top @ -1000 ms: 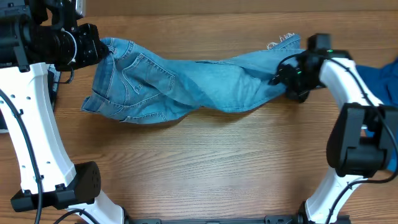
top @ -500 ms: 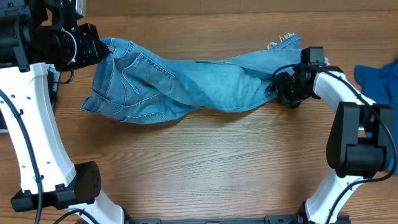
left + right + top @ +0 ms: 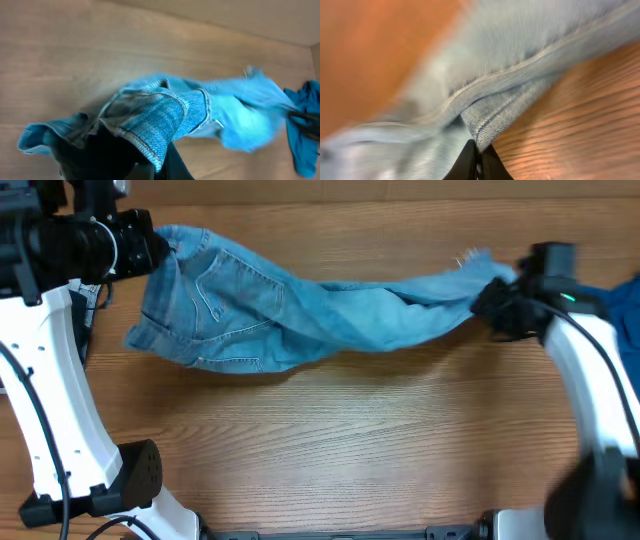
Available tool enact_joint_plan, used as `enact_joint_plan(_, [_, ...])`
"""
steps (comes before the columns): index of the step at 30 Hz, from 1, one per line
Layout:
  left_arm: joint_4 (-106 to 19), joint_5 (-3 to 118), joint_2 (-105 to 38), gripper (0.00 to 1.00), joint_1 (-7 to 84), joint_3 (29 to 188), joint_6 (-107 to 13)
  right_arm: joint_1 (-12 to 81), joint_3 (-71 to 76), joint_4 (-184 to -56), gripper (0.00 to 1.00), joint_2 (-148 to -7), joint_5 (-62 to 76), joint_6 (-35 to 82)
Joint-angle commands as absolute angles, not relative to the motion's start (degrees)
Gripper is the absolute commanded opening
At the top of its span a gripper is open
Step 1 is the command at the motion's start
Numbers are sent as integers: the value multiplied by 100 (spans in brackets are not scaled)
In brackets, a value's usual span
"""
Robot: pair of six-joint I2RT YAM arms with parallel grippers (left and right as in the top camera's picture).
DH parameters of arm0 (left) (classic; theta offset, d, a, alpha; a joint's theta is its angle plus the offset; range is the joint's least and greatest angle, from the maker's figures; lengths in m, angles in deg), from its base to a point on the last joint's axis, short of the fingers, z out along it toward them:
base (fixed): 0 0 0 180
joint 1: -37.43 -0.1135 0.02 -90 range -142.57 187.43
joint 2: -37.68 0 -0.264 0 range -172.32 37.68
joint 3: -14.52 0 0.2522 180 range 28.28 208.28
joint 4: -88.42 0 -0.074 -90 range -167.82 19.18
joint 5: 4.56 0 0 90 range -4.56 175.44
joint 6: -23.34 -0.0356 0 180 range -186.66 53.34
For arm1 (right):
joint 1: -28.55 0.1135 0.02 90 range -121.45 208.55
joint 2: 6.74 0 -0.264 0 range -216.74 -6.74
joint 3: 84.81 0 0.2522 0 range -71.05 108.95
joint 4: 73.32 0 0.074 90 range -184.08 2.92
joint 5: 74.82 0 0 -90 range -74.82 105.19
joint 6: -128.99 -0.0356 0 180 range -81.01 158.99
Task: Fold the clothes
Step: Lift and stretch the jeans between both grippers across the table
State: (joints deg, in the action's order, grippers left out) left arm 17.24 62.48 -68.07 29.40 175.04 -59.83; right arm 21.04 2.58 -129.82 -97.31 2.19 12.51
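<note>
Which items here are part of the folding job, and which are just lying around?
In the job: light-blue jeans, stretched between left gripper and right gripper.
Lying about: blue garment at the table's right edge, untouched, though probably next to fold.

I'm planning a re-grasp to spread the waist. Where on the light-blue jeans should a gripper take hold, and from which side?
Probably the free near corner of the waistband, approached from the left. The jeans lie waist-left, and that thick stitched edge juts out clear of the folds. The left gripper pinches the far waist corner; the right gripper holds the leg end.
</note>
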Motion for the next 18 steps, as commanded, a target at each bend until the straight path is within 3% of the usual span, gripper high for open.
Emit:
enact_joint_plan(1, [1698,6733,-6525,4,2866,18204,-6156,1837,511,-12963,4,-8214,870,1395])
enact_joint_plan(6, [1617,6790,-6525,4,2866,18346,-5996,1470,511,-13133,4,-7291,1026,1395])
enact_joint_plan(14, [929,6788,-6525,4,2496,18455,-5264,1367,511,-13291,4,-7685,1019,1371])
enact_joint_plan(18, [962,5682,-6525,4,2444,18457,-5251,1367,518,-13214,4,-7724,975,1373])
